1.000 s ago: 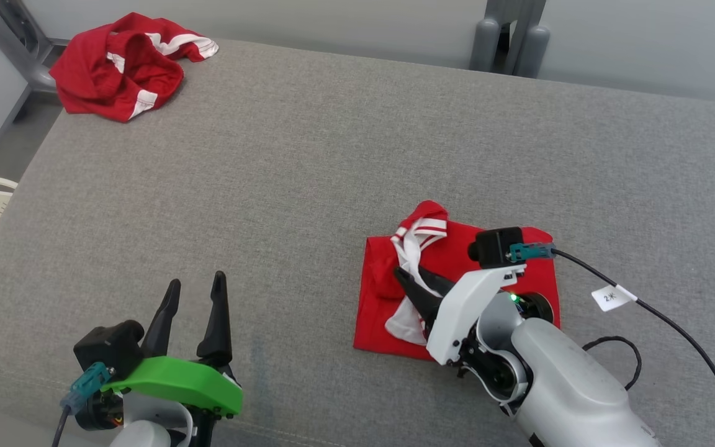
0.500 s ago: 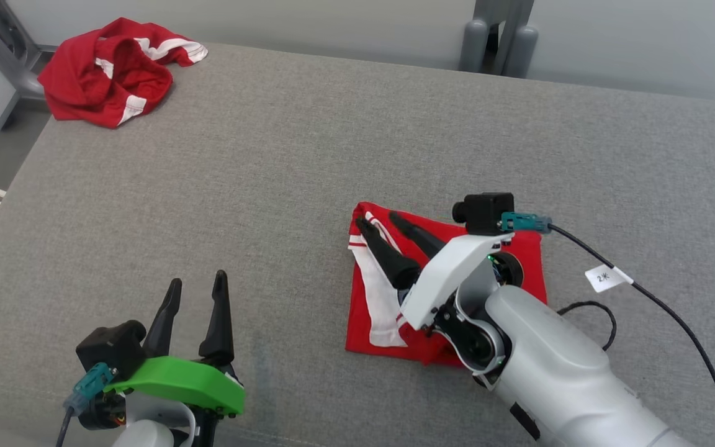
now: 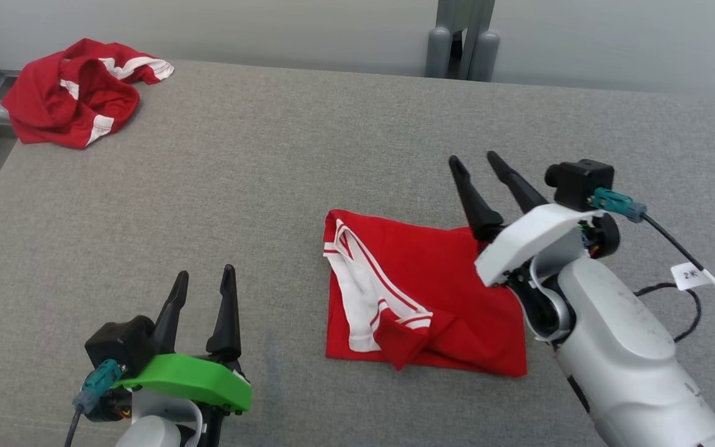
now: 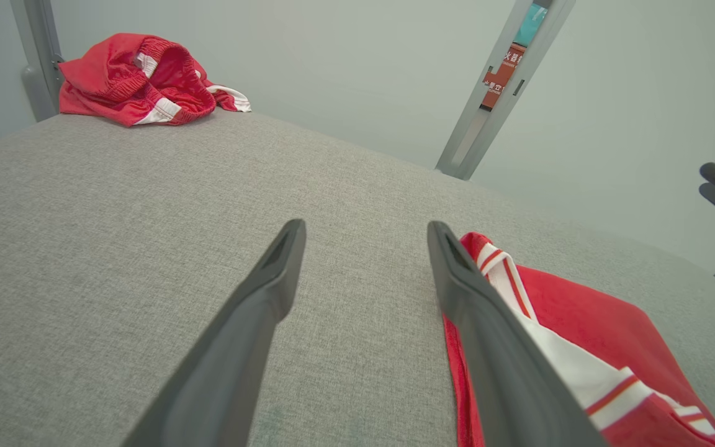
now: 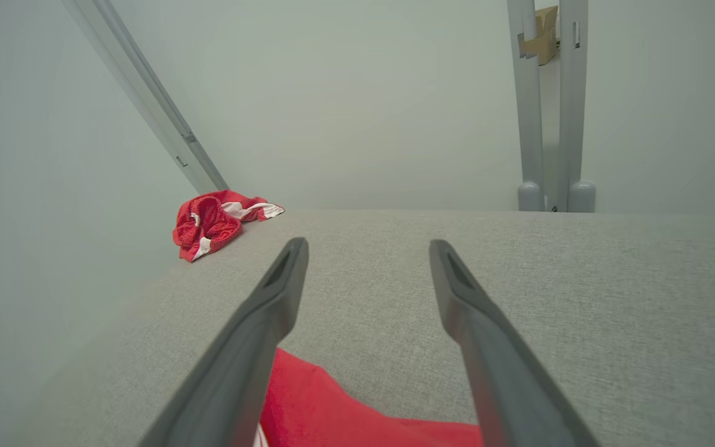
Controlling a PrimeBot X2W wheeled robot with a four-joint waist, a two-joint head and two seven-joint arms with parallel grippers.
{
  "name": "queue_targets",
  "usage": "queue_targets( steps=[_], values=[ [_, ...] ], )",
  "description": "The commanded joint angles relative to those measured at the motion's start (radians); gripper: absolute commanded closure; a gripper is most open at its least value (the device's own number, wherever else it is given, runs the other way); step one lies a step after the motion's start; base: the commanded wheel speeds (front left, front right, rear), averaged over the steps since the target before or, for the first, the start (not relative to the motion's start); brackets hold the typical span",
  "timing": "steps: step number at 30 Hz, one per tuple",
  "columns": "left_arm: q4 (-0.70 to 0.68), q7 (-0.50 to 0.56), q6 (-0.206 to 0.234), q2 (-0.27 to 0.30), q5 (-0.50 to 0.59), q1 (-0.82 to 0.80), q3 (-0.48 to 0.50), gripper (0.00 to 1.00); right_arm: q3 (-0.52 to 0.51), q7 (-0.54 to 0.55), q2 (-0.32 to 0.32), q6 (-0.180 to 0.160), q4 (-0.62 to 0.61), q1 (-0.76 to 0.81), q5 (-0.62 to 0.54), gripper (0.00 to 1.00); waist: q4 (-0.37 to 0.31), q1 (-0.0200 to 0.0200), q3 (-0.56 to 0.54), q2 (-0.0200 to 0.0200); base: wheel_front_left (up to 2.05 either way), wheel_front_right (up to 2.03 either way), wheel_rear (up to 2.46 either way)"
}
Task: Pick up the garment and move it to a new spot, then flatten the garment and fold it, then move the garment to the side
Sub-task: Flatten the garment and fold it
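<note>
- Your left gripper (image 3: 205, 273) sits low at the left of the head view, jaws parted wide, fingers pointing forward.
- Its wrist carries a green cover (image 3: 187, 382).
- Your right gripper (image 3: 472, 158) is held higher on the right, jaws equally wide, fingers angled forward and slightly left.
- Your pale right forearm (image 3: 618, 347) slopes up from the lower right corner.
</note>
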Motion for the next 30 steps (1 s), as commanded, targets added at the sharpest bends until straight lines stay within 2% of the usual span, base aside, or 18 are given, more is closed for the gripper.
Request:
queue_targets(
  steps=[1,7,17,24,30],
  values=[
    [0.002,-0.004,0.0,-0.002,0.01,-0.017,0.001,0.0,-0.029,-0.009,-0.009,0.0,-0.014,0.029,-0.041,0.0,-0.007,0.0,-0.001,0.0,0.0,0.0,0.0],
    [0.008,-0.007,0.001,-0.005,0.016,-0.022,0.001,0.0,-0.118,0.024,0.0,0.0,-0.074,0.144,-0.175,0.0,-0.016,0.0,0.0,0.0,0.0,0.0,0.0],
    [0.015,-0.011,-0.002,0.005,0.011,-0.008,0.007,0.0,-0.115,0.043,0.044,0.0,-0.057,0.277,-0.266,0.0,0.028,0.0,-0.004,0.0,0.0,0.0,0.0],
    [0.011,-0.012,0.001,0.014,0.002,0.011,0.019,0.0,-0.047,0.012,0.052,0.0,0.017,0.266,-0.298,0.0,0.057,0.0,-0.01,0.0,0.0,0.0,0.0],
    [0.006,-0.013,0.002,0.016,0.0,0.016,0.018,0.0,0.057,-0.024,0.052,0.0,0.076,0.231,-0.223,0.0,0.08,0.0,-0.012,0.0,0.0,0.0,0.0]
  ],
)
